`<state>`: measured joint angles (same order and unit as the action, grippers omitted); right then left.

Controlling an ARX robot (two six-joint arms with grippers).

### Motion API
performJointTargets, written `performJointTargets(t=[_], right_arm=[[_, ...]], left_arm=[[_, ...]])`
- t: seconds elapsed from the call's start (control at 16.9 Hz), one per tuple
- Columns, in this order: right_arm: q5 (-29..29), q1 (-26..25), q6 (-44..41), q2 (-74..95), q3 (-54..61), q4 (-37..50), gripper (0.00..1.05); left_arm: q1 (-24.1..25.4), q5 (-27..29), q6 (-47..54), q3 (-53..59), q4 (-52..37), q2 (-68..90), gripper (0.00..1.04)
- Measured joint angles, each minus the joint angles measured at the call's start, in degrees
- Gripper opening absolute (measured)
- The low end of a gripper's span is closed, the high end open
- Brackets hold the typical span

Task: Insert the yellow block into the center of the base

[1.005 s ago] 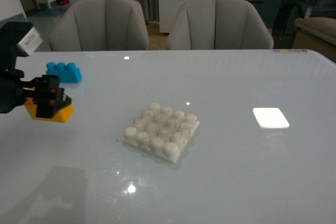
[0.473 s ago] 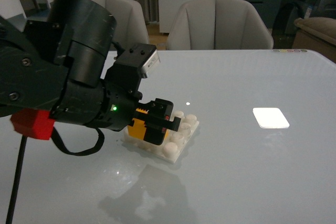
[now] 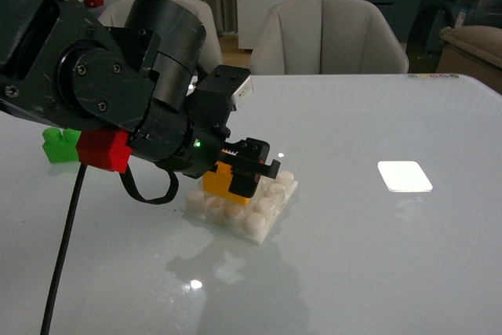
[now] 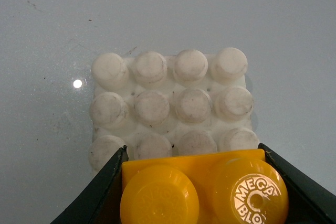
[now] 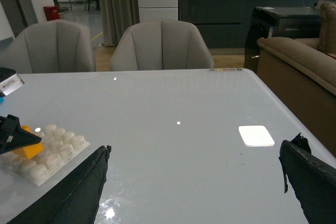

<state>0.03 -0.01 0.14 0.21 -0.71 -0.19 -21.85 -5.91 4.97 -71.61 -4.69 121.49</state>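
Observation:
My left gripper (image 3: pixel 241 175) is shut on the yellow block (image 3: pixel 222 179), with one black finger on each short end. It holds the block low over the off-white studded base (image 3: pixel 255 223), toward the base's left side. In the left wrist view the yellow block (image 4: pixel 202 190) covers the nearest row of studs of the base (image 4: pixel 168 103). I cannot tell whether it is pressed onto them. My right gripper (image 5: pixel 191 182) hangs open above bare table, far to the right of the base (image 5: pixel 58 148).
A green brick (image 3: pixel 59 145) lies at the left behind the left arm's bulk. A flat white rectangle (image 3: pixel 404 176) lies on the table right of the base. Two grey chairs (image 3: pixel 325 33) stand behind the table's far edge.
My left arm has swung in from the table's left edge with the yellow block and now holds it over the base. The blue brick is hidden behind the arm.

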Motion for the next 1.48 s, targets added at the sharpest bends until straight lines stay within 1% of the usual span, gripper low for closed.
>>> performJointTargets(t=[0.47, 0.89, 1.48], right_arm=[[-0.02, 0.00, 0.00, 0.00, 0.00, -0.02, 0.98], [-0.02, 0.00, 0.00, 0.00, 0.00, 0.00, 0.98], [0.00, 0.00, 0.00, 0.00, 0.00, -0.02, 0.98]], left_arm=[[-1.09, -0.07, 0.02, -2.43, -0.02, 2.99, 0.65], [-0.33, -0.09, -0.04, -3.06, -2.80, 4.68, 0.65], [1.01, -2.75, -0.07, -2.60, -4.50, 5.57, 0.65]])
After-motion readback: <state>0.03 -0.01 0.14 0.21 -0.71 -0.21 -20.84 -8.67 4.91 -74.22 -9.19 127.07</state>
